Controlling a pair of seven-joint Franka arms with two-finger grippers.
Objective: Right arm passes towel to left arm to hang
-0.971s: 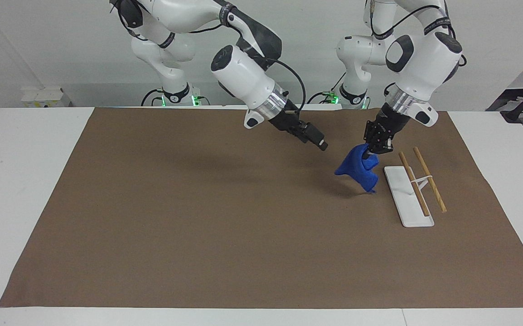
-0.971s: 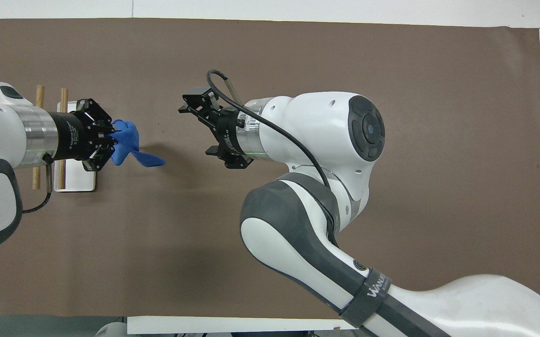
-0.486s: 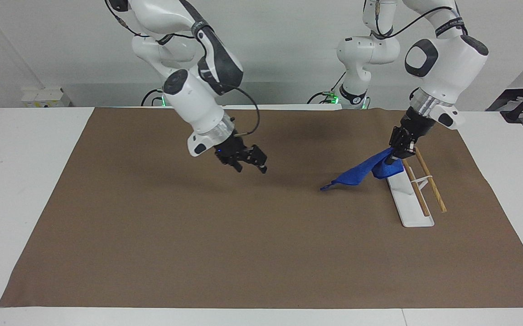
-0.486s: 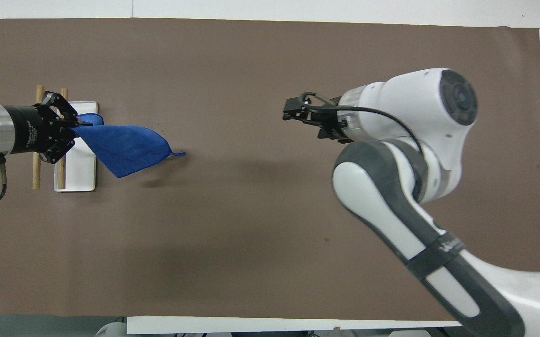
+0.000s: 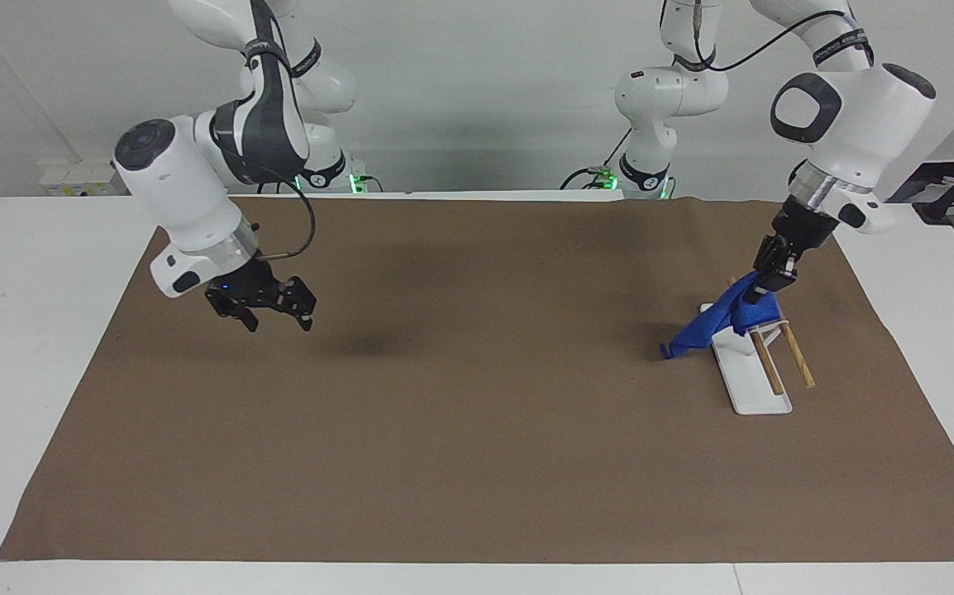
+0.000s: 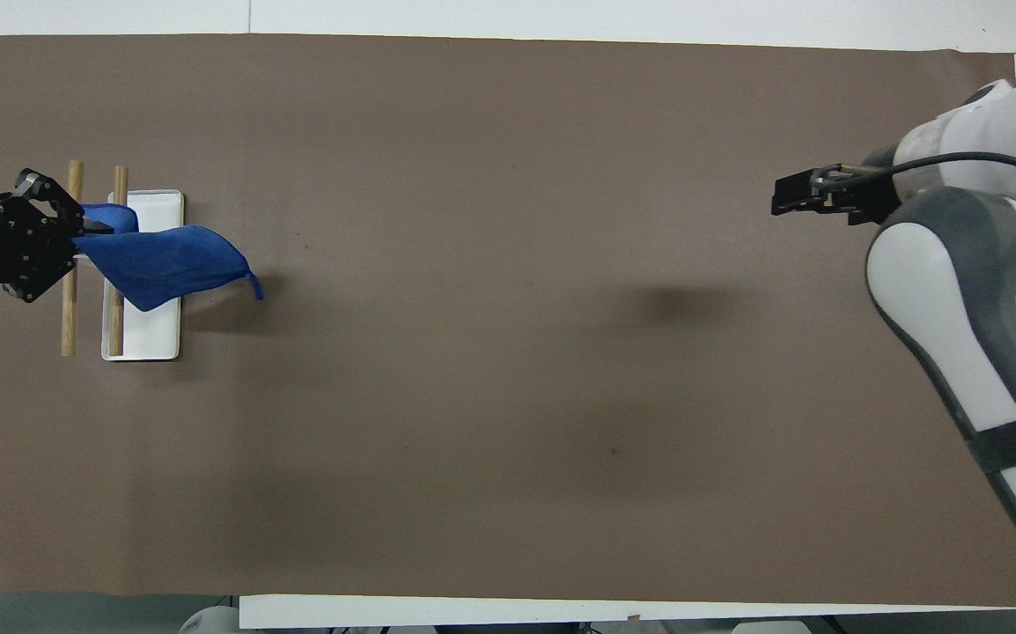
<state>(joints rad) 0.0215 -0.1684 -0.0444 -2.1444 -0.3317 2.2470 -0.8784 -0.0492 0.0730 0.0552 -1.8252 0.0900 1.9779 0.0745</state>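
Rack (image 5: 754, 364) on mat (image 5: 477, 430) at left arm's end of table, two rods (image 5: 791, 347) raised over its base. Towel (image 5: 721, 318) held in air over rods' robot-side ends — free corner trailing toward table middle. Left gripper (image 5: 775, 268) over rack, clamped on towel's upper edge. Right gripper (image 5: 266, 306) in air over mat at right arm's end — well apart from rack.

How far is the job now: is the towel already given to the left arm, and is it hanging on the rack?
The handover looks done: the left gripper holds the towel, and the right gripper hangs open and empty over the mat's right-arm end. In hand: the towel is held above the rack's wooden bars, one end hanging in the air above the mat. Left to do: hanging it on the bars and letting go.
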